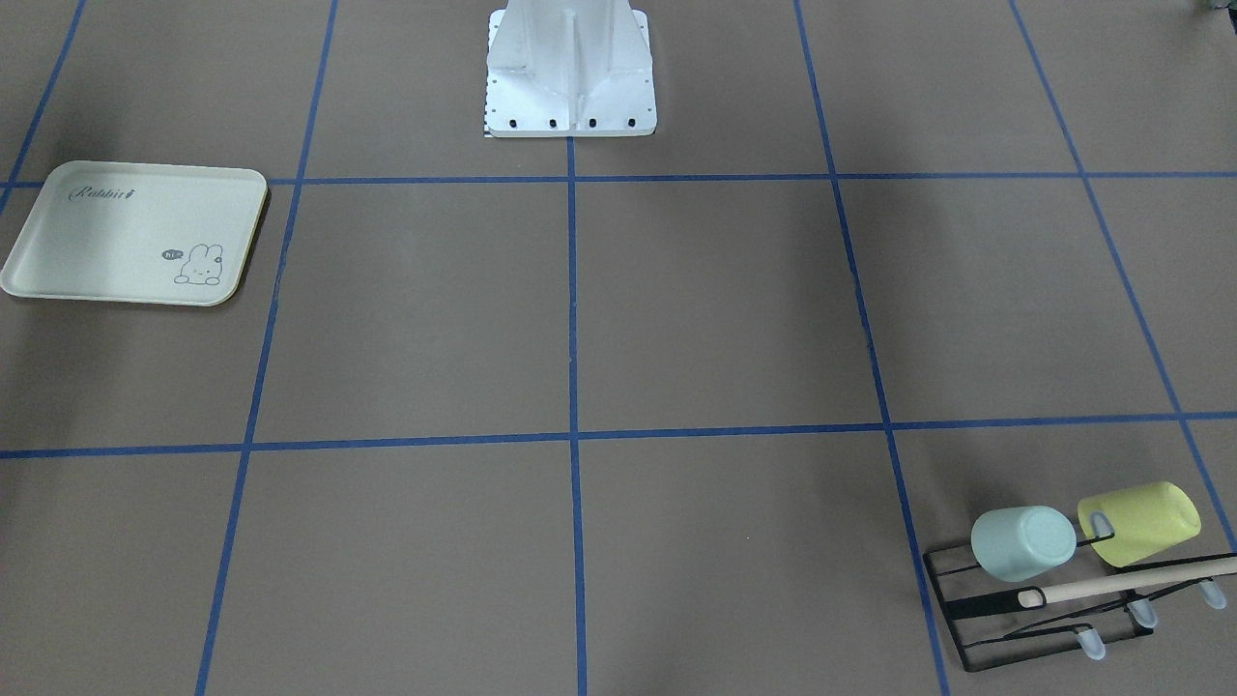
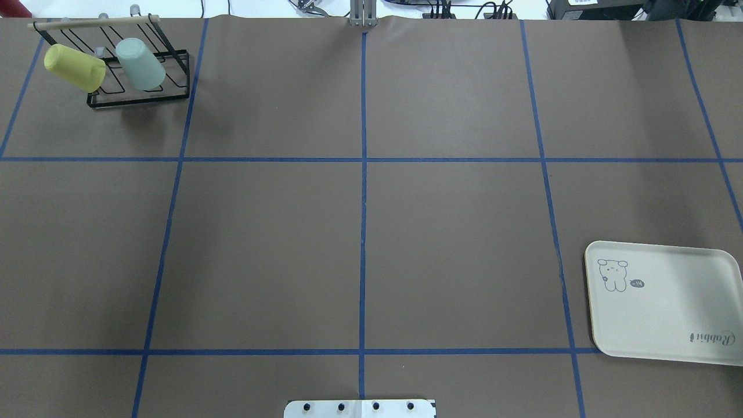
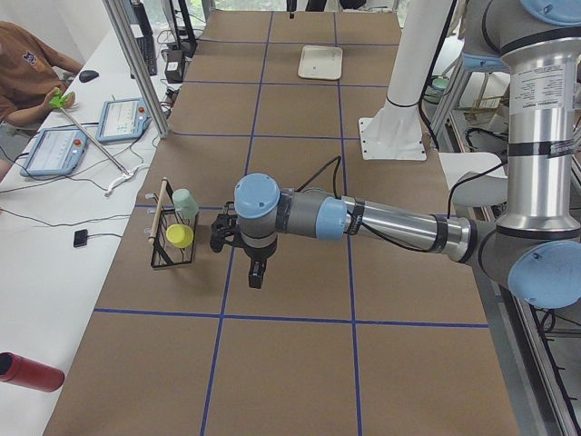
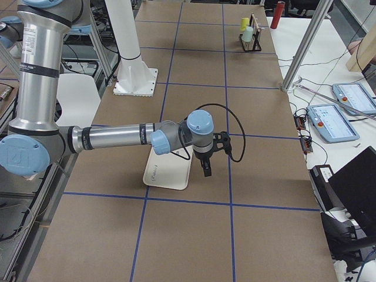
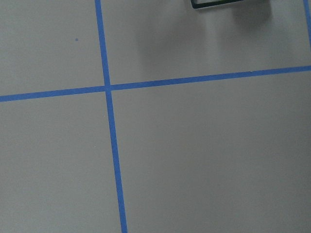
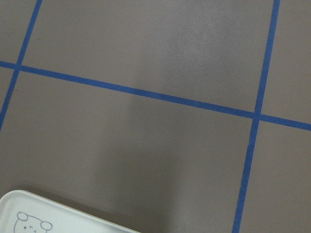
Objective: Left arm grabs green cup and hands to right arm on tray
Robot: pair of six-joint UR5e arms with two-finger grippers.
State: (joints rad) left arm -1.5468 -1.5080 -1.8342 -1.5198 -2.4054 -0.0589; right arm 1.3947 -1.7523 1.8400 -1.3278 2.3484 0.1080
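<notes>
The pale mint-green cup (image 1: pixel 1022 543) hangs mouth-down on a black wire rack (image 1: pixel 976 619), next to a yellow-green cup (image 1: pixel 1140 522). It also shows in the overhead view (image 2: pixel 140 64) and the left side view (image 3: pixel 185 202). My left gripper (image 3: pixel 257 275) hangs above the table a short way from the rack; I cannot tell if it is open or shut. The cream tray (image 2: pixel 667 307) lies bare at the other end of the table. My right gripper (image 4: pixel 206 170) hangs just beside the tray (image 4: pixel 167 170); I cannot tell its state. Neither gripper shows in the overhead or front views.
The robot's white base (image 1: pixel 570 77) stands at the table's middle edge. Blue tape lines grid the brown table. The rack has a wooden bar (image 2: pixel 93 21). A rack corner (image 5: pixel 216 4) shows in the left wrist view, a tray corner (image 6: pixel 48 218) in the right wrist view.
</notes>
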